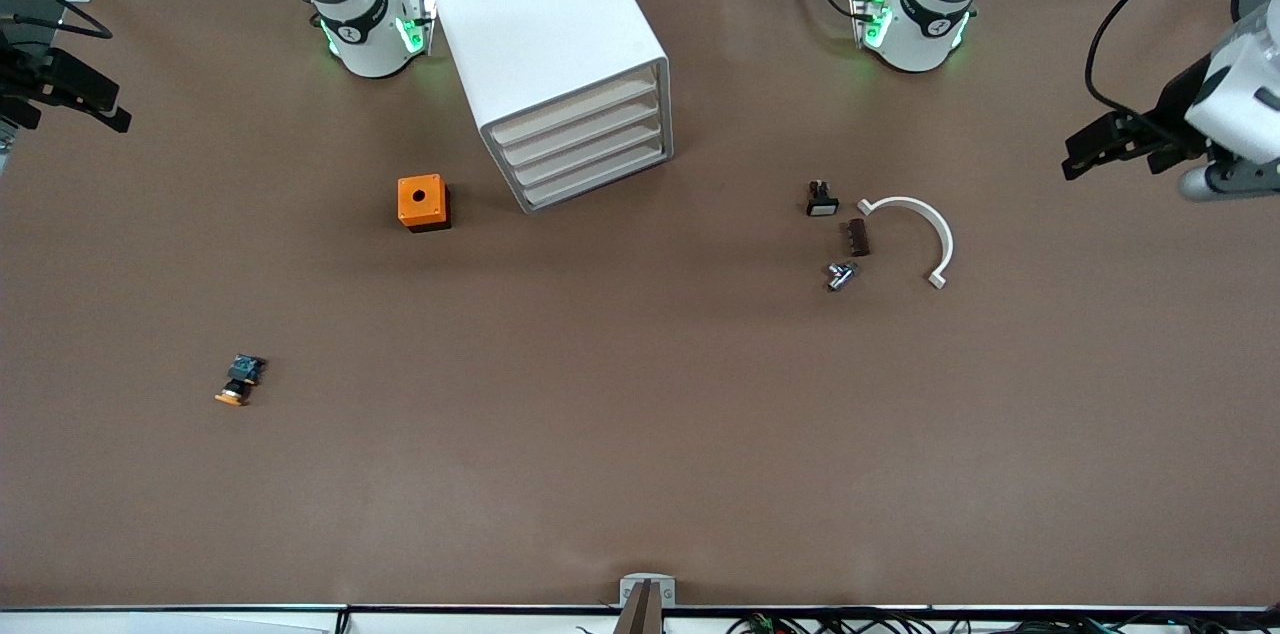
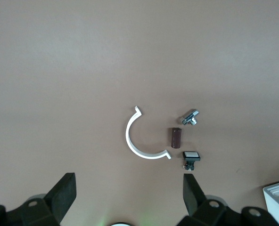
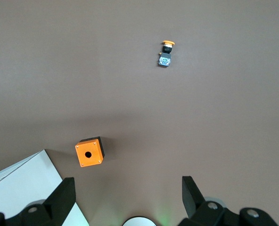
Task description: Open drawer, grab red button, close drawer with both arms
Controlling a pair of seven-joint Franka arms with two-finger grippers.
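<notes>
Drawers of the white cabinet [image 1: 545, 34] all sit shut, near the right arm's base; we can see the button on the table. Our left claw [image 2: 128, 180] hangs wide and empty over the tabletop [image 1: 640, 434] at the left arm's end; our right claw [image 3: 125, 181] hangs wide and empty over the right arm's end.

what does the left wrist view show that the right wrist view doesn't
Only the left wrist view: the white curved piece, a brown block, a metal fitting and a small white-faced switch, framed by the open left gripper.

Only the right wrist view: the orange box with a hole, the orange-capped button, and the open right gripper.

Both: the brown table and a corner of the white drawer cabinet.
</notes>
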